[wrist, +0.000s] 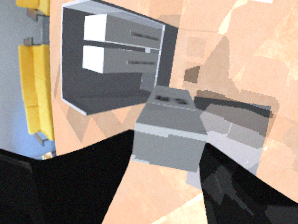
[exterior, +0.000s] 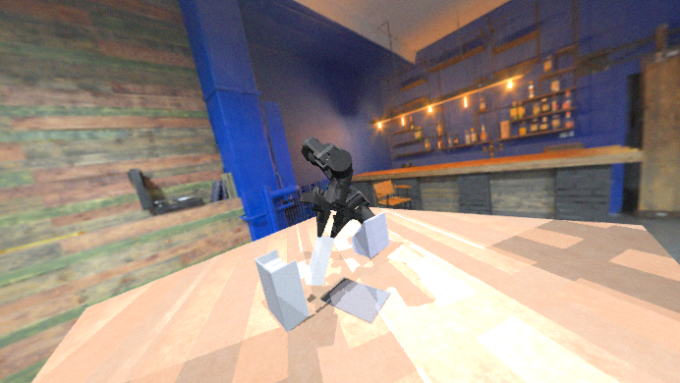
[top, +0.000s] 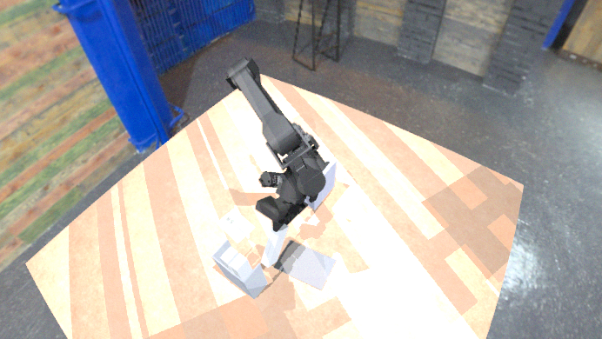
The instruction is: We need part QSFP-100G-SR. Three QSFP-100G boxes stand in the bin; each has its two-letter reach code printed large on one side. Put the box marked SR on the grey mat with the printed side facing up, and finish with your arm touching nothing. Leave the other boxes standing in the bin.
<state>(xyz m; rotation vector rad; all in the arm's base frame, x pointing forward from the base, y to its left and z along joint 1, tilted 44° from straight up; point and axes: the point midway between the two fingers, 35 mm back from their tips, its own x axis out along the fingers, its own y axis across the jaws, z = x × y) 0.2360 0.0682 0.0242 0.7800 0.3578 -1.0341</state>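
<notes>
- End effector [top: 284,220] [exterior: 326,237] [wrist: 168,143] is pinching a white QSFP-100G box [top: 275,247] [exterior: 320,261] [wrist: 170,150], which is tilting between the bin [top: 254,282] [exterior: 290,297] [wrist: 110,91] and the grey mat [top: 311,269] [exterior: 361,300] [wrist: 242,142].
- Dark print is showing on the held box, too blurred to read.
- Two other boxes [top: 235,260] [wrist: 95,59] are standing side by side inside the bin.
- Bin and mat are resting near each other on the desk [top: 391,278] [exterior: 442,334] [wrist: 282,35].

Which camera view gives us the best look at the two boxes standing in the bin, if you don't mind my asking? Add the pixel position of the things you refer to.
The wrist view: it shows both standing boxes [top: 238,266] [wrist: 125,31] separately inside the bin [top: 257,284] [exterior: 287,295] [wrist: 75,104], with dark marks too blurred to read. The top view shows only their pale tops; in the exterior view the bin's walls hide nearly everything.
</notes>
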